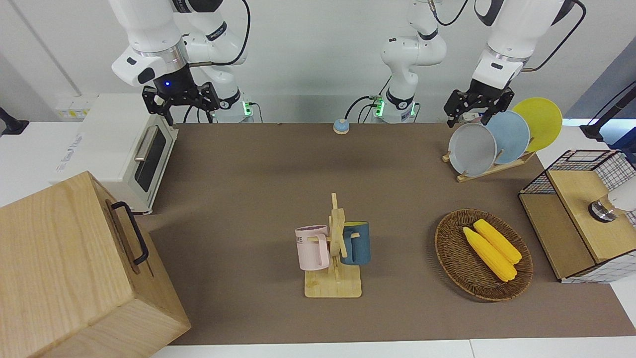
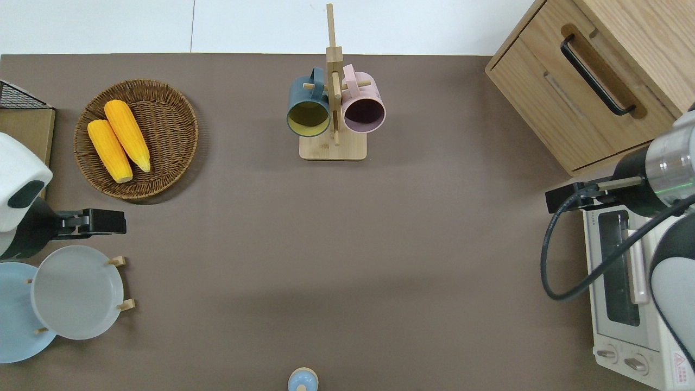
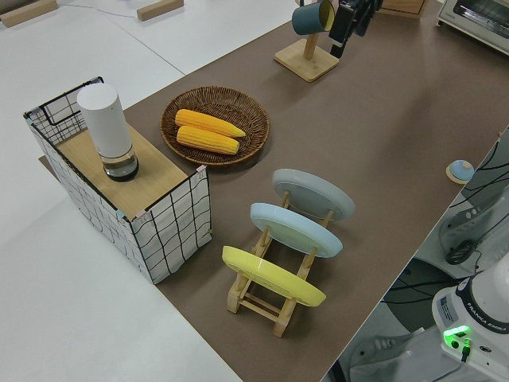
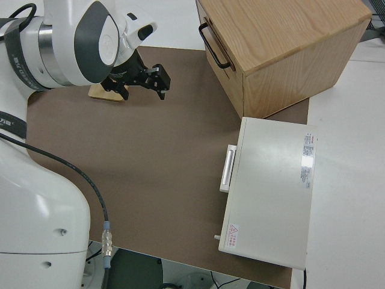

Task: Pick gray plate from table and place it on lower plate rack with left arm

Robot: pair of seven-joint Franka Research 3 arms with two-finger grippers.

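Observation:
The gray plate [image 1: 472, 149] stands upright in the end slot of the lower plate rack [image 1: 489, 170], the slot toward the table's middle. It also shows in the overhead view [image 2: 76, 292] and the left side view [image 3: 312, 193]. The light blue plate [image 1: 509, 134] and the yellow plate [image 1: 541, 119] stand in the slots beside it. My left gripper [image 1: 469, 112] is open and empty in the air; in the overhead view it [image 2: 111, 222] is over bare table [image 2: 347, 244] just farther from the robots than the gray plate's rim. My right arm is parked, its gripper [image 1: 181, 107] open.
A wicker basket [image 1: 482, 256] with two corn cobs lies farther from the robots than the rack. A wire crate [image 1: 581, 214] stands at the left arm's end. A wooden mug stand [image 1: 335, 248], a small bell [image 1: 341, 126], a toaster oven [image 1: 129, 149] and a wooden cabinet [image 1: 64, 268] are also here.

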